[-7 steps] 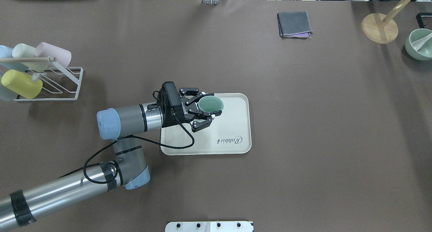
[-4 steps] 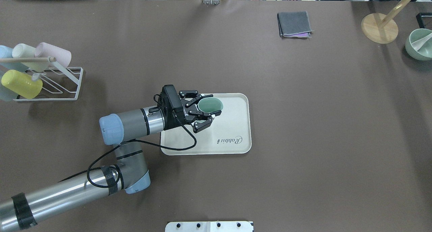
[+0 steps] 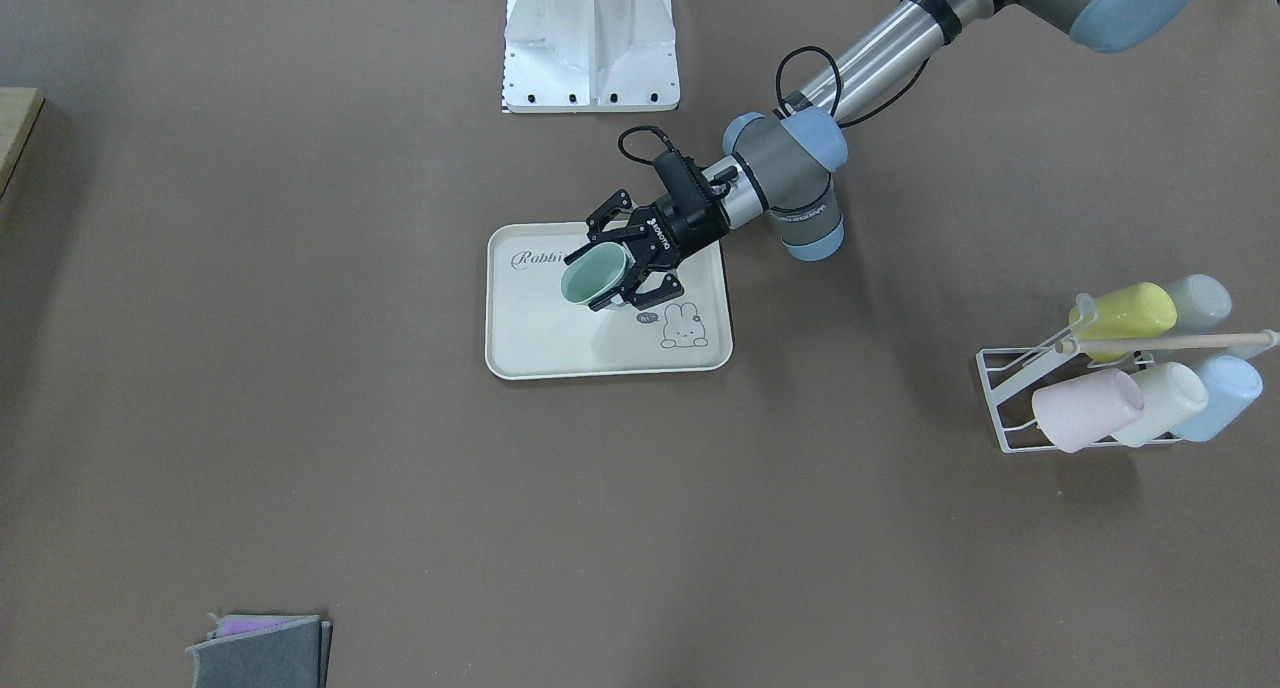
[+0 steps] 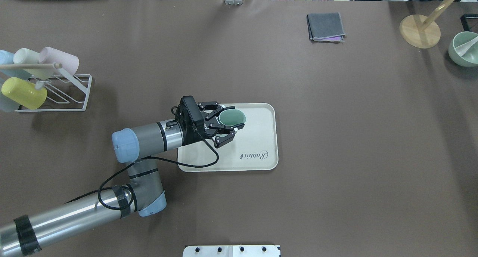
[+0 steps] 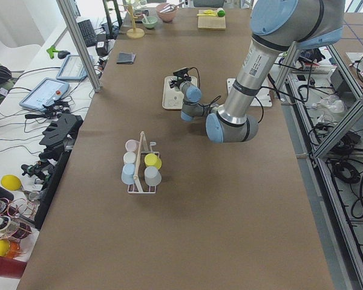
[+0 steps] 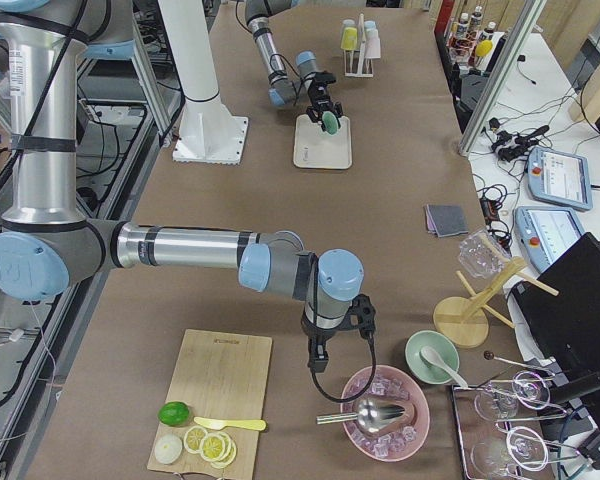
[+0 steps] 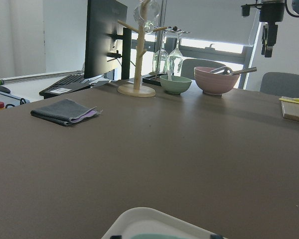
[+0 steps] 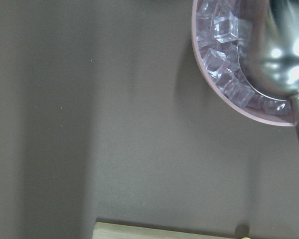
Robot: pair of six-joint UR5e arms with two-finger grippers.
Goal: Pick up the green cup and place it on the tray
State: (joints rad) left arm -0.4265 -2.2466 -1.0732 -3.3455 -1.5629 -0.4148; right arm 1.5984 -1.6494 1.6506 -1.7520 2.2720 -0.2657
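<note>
Overhead exterior view is showing the left end effector [image 4: 229, 118] reaching in from 8 o'clock and gripping the green cup [image 4: 233, 116] over the tray [image 4: 257, 137]. Its fingers [image 4: 220, 125] are pressing on the cup's flanks, one on each side, spread no wider than the cup itself. The cup is tilting, with its mouth facing up and toward 3 o'clock. It is sitting toward 12 o'clock from the tray's middle. I cannot tell whether its base is touching the tray. The "Rabbit" script is lying near the tray's 5 o'clock corner, apart from the cup.

Seen from the front-facing camera, the cup [image 3: 593, 276] is hanging between the script at 10 o'clock and the bunny drawing [image 3: 683, 326] at 4 o'clock, and is casting a shadow on the tray [image 3: 540, 343].

On the tabletop [image 4: 336, 156], a wire rack [image 4: 71, 94] is standing well apart at 10 o'clock from the tray, carrying yellow, pink, cream and blue cups. A grey cloth [image 4: 325, 26] is lying at 1 o'clock, and a wooden stand [image 4: 419, 31] and a green bowl [image 4: 463, 49] are sitting at 2 o'clock.

In the exterior right view, the right end effector [image 6: 318, 358] is hanging beside a pink bowl [image 6: 385, 412] of ice with a metal scoop. It is fully open.
</note>
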